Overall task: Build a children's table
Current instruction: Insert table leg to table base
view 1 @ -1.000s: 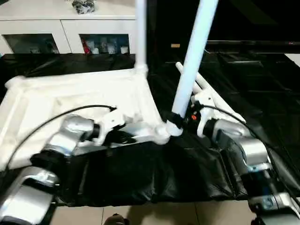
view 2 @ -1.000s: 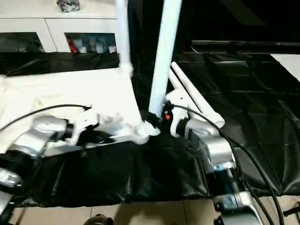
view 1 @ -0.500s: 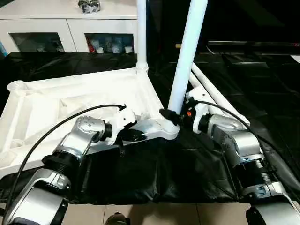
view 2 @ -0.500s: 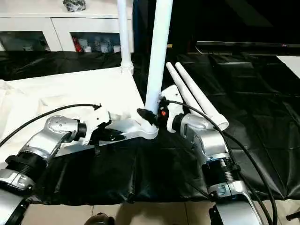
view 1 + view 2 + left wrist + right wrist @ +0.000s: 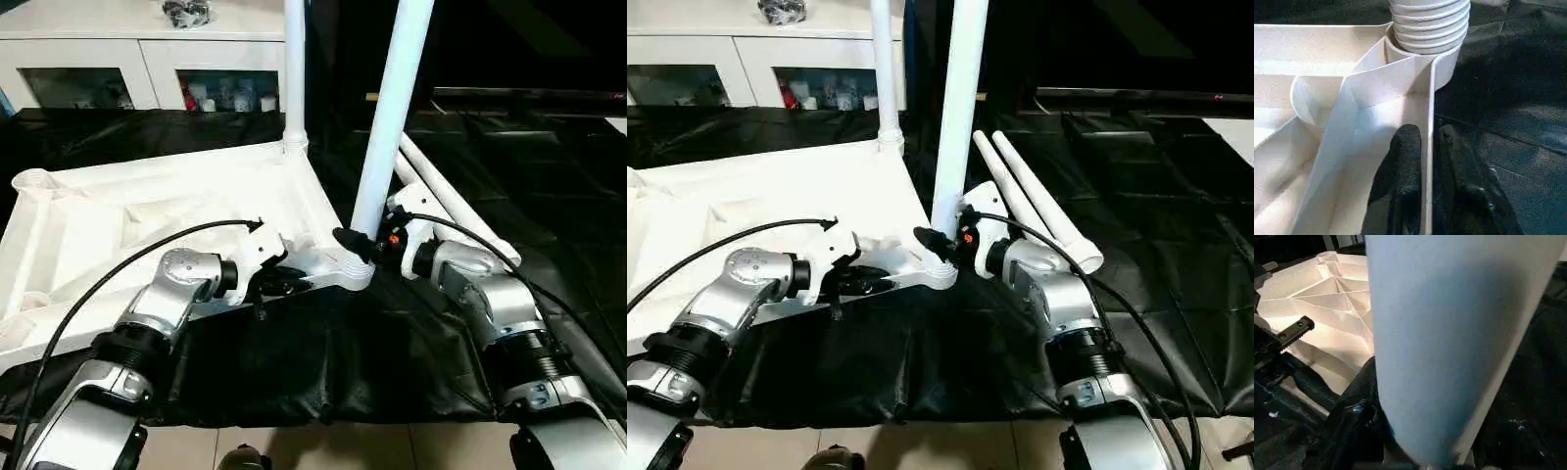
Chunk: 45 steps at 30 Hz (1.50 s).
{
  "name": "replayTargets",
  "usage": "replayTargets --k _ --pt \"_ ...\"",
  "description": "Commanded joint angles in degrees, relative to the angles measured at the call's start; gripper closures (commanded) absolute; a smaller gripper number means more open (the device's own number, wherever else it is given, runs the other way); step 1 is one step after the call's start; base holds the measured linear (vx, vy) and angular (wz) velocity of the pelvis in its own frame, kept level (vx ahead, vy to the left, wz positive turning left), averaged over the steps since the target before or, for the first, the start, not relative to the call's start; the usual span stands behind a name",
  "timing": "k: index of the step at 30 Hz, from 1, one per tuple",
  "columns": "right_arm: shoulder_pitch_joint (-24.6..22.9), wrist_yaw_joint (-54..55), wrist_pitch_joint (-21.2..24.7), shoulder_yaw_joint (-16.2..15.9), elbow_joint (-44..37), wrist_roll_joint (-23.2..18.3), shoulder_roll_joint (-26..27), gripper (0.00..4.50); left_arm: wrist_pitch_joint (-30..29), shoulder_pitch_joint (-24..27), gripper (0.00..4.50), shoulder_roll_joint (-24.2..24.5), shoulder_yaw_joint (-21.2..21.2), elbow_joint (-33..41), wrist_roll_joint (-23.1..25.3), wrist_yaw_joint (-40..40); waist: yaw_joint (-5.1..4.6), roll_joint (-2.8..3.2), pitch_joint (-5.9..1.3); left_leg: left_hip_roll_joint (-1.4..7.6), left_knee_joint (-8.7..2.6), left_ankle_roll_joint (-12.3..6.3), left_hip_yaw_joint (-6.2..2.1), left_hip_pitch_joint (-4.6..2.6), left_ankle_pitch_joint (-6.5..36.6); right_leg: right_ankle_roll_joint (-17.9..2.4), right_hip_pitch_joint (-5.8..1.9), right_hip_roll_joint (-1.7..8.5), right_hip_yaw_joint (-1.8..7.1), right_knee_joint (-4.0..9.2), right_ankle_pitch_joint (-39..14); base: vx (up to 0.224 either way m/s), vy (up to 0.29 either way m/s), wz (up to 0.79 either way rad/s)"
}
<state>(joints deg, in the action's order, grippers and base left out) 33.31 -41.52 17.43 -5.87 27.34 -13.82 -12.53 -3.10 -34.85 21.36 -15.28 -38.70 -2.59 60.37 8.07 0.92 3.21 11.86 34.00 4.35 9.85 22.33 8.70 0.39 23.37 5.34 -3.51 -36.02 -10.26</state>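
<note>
The children's table (image 5: 147, 211) lies upside down on a black sheet (image 5: 323, 362), its ribbed underside facing up, with one leg (image 5: 294, 69) standing in the far corner socket and a second leg (image 5: 392, 117) upright in the near corner socket. The right claw (image 5: 355, 245) holds this second leg near its base, its black fingers (image 5: 345, 238) set against the tube just above the socket. In the right wrist view the tube (image 5: 1449, 333) looms close, with the ribbed underside (image 5: 1327, 298) beyond it. The left claw (image 5: 279, 284) sits at the near rim of the tabletop, just beside that same corner. The left wrist view gives what the head views cannot: one black finger (image 5: 1405, 171) lies inside the thin rim wall (image 5: 1426, 161) and the other outside, narrowly parted across it, though whether they press the wall cannot be told. It also shows the leg's ridged end (image 5: 1430, 24) seated in the socket. Two spare legs (image 5: 1038, 211) lie side by side on the sheet beyond the right forearm. A white glass-doored cabinet (image 5: 147, 59) stands behind.
</note>
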Motion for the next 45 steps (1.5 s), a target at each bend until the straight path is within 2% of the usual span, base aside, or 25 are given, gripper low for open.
replayTargets --k 1,3,7,15,22,28,30,31,35,39,40,42,45 --pt "0.18 -0.07 -0.13 0.44 1.46 0.71 0.05 2.61 0.22 -0.08 4.17 0.97 0.21 -2.1 1.39 -0.78 -0.21 -0.15 -4.02 0.95 -4.66 2.32 -0.25 -1.43 20.17 -9.65 -2.08 2.95 2.11 5.09 -18.34 0.0 0.0 0.0" --pt "0.41 -0.2 -0.68 0.44 2.22 0.73 0.2 2.61 0.6 -0.09 4.48 1.37 0.11 -2.72 1.95 -0.94 -0.21 -0.15 -3.97 1.01 -4.73 2.39 -0.3 -1.47 20.54 -9.37 -2.04 3.01 2.13 5.14 -19.37 0.0 0.0 0.0" --pt "0.43 -0.75 -1.25 0.22 2.82 0.78 0.29 2.61 1.5 -0.14 4.5 2.43 -0.98 -3.64 3.35 -0.2 -0.37 -0.27 -3.84 1.02 -4.92 2.64 -0.41 -1.58 21.86 -8.61 -1.96 3.09 2.13 5.44 -22.0 0.0 0.0 0.0" --pt "0.86 -1.23 -2.01 0.03 4.35 1.17 0.39 2.61 2.7 0.55 4.5 4.08 -4.4 -2.45 6.2 3.41 -0.83 -0.22 -3.98 1.12 -5.09 2.76 -0.42 -1.6 21.56 -9.66 -2.01 2.98 2.14 5.16 -19.11 0.0 0.0 0.0" --pt "1.05 -2.03 -2.48 0.05 5.97 1.04 0.61 2.61 1.4 -0.47 4.5 3.32 -3.64 -3.33 5.4 3.14 -1.23 -0.17 -3.95 1.07 -5.07 2.77 -0.33 -1.69 22.1 -10.52 -2.04 2.94 2.12 5.2 -18.75 0.0 0.0 0.0" --pt "0.3 -2.28 -2.59 3.06 8.54 -1.84 1.69 2.61 -0.49 -0.83 4.5 2.32 -2.66 -2.63 3.53 3.28 -1.41 -0.03 -3.85 1.12 -5.19 2.89 -0.47 -1.78 23.84 -10.47 -1.99 3.0 2.08 5.46 -20.57 0.0 0.0 0.0" --pt "0.27 -2.3 -2.61 3.14 8.58 -1.92 1.71 2.61 -0.52 -0.84 4.5 2.3 -2.63 -2.65 3.52 3.25 -1.42 -0.04 -3.84 1.15 -5.19 2.83 -0.47 -1.82 24.0 -10.57 -1.95 3.04 2.09 5.5 -20.65 0.0 0.0 0.0" --pt "-0.87 -2.61 -3.23 4.73 9.78 -3.24 1.99 2.61 -0.96 -1.18 4.5 1.89 -2.35 -2.83 3.58 2.61 -1.41 -0.06 -3.89 1.14 -5.19 2.78 -0.45 -1.8 23.8 -10.62 -2.0 3.05 2.1 5.47 -20.38 0.0 0.0 0.0" --pt "-3.52 -3.68 -4.74 6.04 10.43 -4.18 2.17 2.61 -1.37 -1.39 4.5 1.54 -2.15 -2.77 3.82 2.05 -1.21 0.05 -3.88 1.23 -5.24 2.64 -0.46 -1.9 24.0 -10.92 -1.92 3.06 2.08 5.53 -19.87 0.0 0.0 0.0" --pt "-6.31 -4.12 -7.12 5.94 9.89 -3.84 2.12 2.61 -1.18 -1.59 4.5 1.39 -1.95 -3.04 4.28 0.94 -0.82 0.12 -3.98 1.33 -5.36 2.54 -0.43 -2.08 24.15 -11.13 -1.97 3.06 2.04 5.63 -18.94 0.0 0.0 0.0" --pt "-7.44 -3.75 -8.91 5.64 9.55 -2.99 2.11 2.61 -1.02 -1.73 4.5 1.34 -1.91 -3.3 4.5 0.51 -0.72 0.03 -4.03 1.36 -5.44 2.44 -0.48 -1.89 23.5 -11.19 -2.17 3.07 1.99 5.5 -18.1 0.0 0.0 0.0" --pt "-8.78 -3.22 -10.75 5.1 8.61 -2.03 2.07 2.61 -0.89 -1.91 4.5 1.33 -1.89 -3.51 4.79 0.05 -0.56 0.1 -3.93 1.31 -5.47 2.24 -0.39 -1.94 23.62 -10.89 -2.06 3.08 2.04 5.66 -18.69 0.0 0.0 0.0" --pt "-9.96 -3.06 -11.53 4.24 6.7 -1.11 1.99 2.61 -0.93 -2.05 4.5 1.37 -1.87 -3.54 5.1 -0.32 -0.28 -0.11 -3.97 1.28 -5.56 2.2 -0.38 -1.93 23.16 -10.19 -2.14 3.08 2.06 5.8 -19.2 0.0 0.0 0.0"
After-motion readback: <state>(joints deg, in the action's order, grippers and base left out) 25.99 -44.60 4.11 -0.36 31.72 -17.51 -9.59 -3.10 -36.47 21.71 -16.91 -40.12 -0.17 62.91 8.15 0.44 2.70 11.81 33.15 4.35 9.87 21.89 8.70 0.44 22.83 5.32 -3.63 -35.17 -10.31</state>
